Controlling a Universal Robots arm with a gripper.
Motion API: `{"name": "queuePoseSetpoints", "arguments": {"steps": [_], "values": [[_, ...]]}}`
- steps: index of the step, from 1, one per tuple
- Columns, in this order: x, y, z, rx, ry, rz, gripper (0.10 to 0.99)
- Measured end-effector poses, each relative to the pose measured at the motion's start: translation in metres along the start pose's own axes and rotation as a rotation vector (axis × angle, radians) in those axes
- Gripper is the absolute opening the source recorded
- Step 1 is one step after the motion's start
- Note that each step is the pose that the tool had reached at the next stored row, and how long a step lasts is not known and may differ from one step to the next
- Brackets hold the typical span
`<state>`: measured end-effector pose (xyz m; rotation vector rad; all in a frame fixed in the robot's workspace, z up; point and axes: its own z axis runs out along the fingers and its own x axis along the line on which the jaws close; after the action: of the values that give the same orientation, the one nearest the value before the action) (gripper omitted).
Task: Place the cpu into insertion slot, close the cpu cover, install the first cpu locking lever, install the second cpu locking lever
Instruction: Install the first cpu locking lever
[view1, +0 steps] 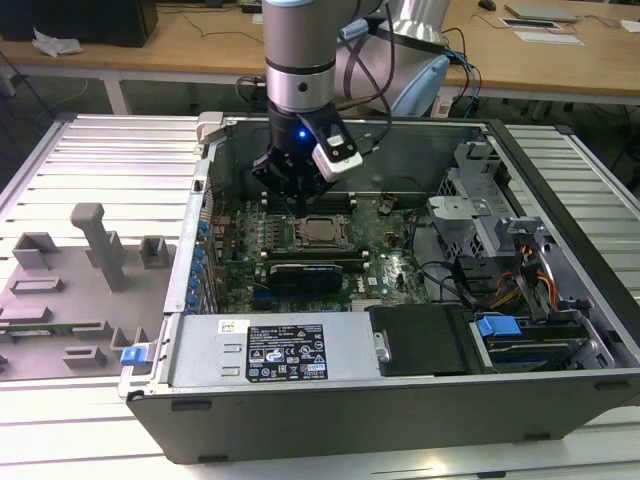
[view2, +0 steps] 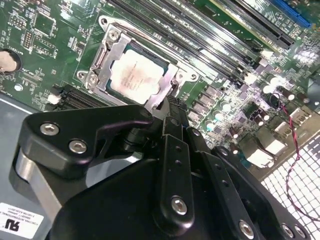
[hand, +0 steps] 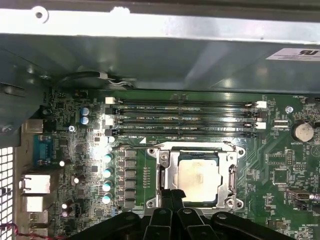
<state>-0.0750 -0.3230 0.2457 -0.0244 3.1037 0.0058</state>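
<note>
The cpu (view1: 322, 231), a pale silver square, lies flat in the insertion slot (hand: 197, 148) on the green motherboard. The cpu cover (hand: 167, 172), a silver frame plate, lies down around the chip (hand: 198, 175), which shows through its window in both wrist views. My gripper (view1: 300, 205) hangs just above the edge of the socket, its two black fingers pressed together with nothing between them. In the second wrist view the gripper (view2: 167, 107) ends right beside the chip (view2: 136, 76) and the cover's rim (view2: 102, 60). In the first wrist view the gripper (hand: 173, 195) overlaps the socket's edge.
Long black memory slots (hand: 185, 120) run beside the socket. A black card (view1: 310, 272) lies near the socket. The case walls (view1: 350, 130), power supply (view1: 285, 350) and drive cage (view1: 480, 215) hem in the board. A grey fixture (view1: 90, 260) sits at the exterior view's left.
</note>
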Motion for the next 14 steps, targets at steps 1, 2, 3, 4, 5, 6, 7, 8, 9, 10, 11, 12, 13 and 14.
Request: {"name": "queuePoseSetpoints", "arguments": {"steps": [1,2,3,4,5,6,7,8,9,10,11,12,13,14], "values": [[0.0038,0.0001,-0.0001,0.0,-0.0011,0.0,0.106],[0.0077,0.0002,-0.0002,0.0,-0.002,0.0,0.106],[0.0097,0.0002,-0.0003,0.0,-0.0024,0.0,0.106],[0.0125,0.0002,-0.0004,0.0,-0.0029,0.0,0.106],[0.016,0.0003,-0.0005,0.0,-0.0036,0.0,0.106],[0.0185,0.0003,-0.0006,0.0,-0.0043,0.0,0.106],[0.0207,0.0004,-0.0007,0.0,-0.0051,0.001,0.106],[0.0229,0.0004,-0.0008,0.0,-0.0059,0.0,0.106],[0.0249,0.0004,-0.0009,-0.004,-0.0072,0.001,0.106],[0.0266,0.0005,-0.0009,-0.023,-0.0084,0.001,0.106],[0.0272,0.0005,-0.0011,-0.028,-0.0088,0.002,0.106],[0.0273,0.0005,-0.0041,-0.028,-0.0095,0.004,0.106],[0.0273,0.0005,-0.0069,-0.028,-0.01,0.005,0.106],[0.0273,0.0005,-0.009,-0.028,-0.0105,0.006,0.106]]}}
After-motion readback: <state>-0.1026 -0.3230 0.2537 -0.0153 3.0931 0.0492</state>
